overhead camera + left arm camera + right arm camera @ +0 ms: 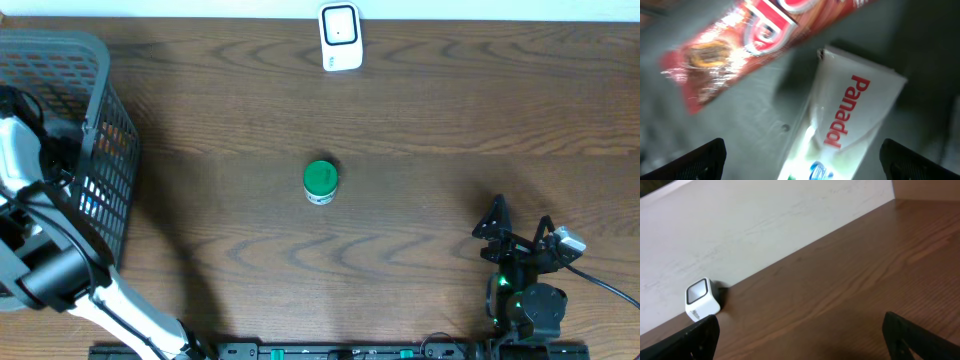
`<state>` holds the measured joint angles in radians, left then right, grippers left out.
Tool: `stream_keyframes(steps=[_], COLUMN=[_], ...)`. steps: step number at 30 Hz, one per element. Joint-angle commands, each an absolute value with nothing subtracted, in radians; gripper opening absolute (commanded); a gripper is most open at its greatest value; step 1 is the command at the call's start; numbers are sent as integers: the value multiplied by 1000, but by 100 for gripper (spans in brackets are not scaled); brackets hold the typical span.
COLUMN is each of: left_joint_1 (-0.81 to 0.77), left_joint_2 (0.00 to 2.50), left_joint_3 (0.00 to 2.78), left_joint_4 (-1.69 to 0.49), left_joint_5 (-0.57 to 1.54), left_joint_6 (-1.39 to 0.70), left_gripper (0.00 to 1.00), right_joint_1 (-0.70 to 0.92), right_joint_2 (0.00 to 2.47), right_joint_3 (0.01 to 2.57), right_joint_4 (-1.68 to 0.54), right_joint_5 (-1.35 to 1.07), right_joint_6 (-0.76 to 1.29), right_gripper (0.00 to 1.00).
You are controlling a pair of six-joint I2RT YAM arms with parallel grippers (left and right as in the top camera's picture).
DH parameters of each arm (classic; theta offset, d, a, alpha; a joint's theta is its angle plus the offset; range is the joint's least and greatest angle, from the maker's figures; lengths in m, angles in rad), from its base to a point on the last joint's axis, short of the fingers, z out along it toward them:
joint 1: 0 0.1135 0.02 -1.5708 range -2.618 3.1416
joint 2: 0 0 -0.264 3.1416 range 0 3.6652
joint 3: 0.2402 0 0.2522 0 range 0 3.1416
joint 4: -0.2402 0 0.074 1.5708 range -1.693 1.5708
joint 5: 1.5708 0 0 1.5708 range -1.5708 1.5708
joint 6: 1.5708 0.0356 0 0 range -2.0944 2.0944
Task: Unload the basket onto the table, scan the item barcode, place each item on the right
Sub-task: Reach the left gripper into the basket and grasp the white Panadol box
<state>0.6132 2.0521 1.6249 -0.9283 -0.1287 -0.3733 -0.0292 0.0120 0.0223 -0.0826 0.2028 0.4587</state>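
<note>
My left gripper [802, 160] is down inside the grey basket [98, 60], open, with its fingers [702, 157] wide apart. A white Panadol box [850, 115] lies between and just ahead of them, untouched. A red snack packet [740, 45] lies beyond it. On the table's middle stands a small jar with a green lid [320, 181]. The white barcode scanner [340, 37] stands at the far edge, also in the right wrist view as the scanner [702, 300]. My right gripper [520, 225] rests at the near right, open and empty.
The mesh basket fills the left end of the wooden table, and my left arm [40, 270] reaches over its near wall. A pale wall [765, 225] runs behind the scanner.
</note>
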Motion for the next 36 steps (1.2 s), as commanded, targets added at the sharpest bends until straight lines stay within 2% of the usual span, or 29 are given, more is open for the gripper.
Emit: stream_keyframes(steps=[1, 8, 9, 12, 14, 24, 33, 36], left_joint_1=[607, 607, 607, 607, 607, 620, 649, 649], left_joint_2=[2117, 2202, 2211, 2232, 2236, 2115, 1756, 1620], left_joint_3=[1627, 1624, 1622, 1615, 1606, 1692, 1953, 1965], left_joint_4=[-921, -898, -899, -908, -919, -1064, -1158, -1115], left_joint_5=[-89, -89, -89, -89, -89, -145, -159, -23], left_joint_6=[-321, -318, -317, -318, -318, -317, -372, -379], left_gripper=[98, 98, 95, 60, 53, 53, 55, 57], right_joint_1=[-20, -20, -20, -20, -20, -20, -20, -20], right_joint_2=[6, 6, 6, 6, 6, 6, 6, 6], right_joint_3=[19, 19, 19, 19, 19, 19, 19, 19], right_joint_4=[-83, -83, -83, -83, -83, -83, -83, -83], right_joint_5=[212, 212, 212, 212, 212, 212, 212, 212], right_joint_6=[444, 444, 444, 444, 444, 444, 444, 444], right_gripper=[99, 99, 99, 99, 99, 99, 99, 99])
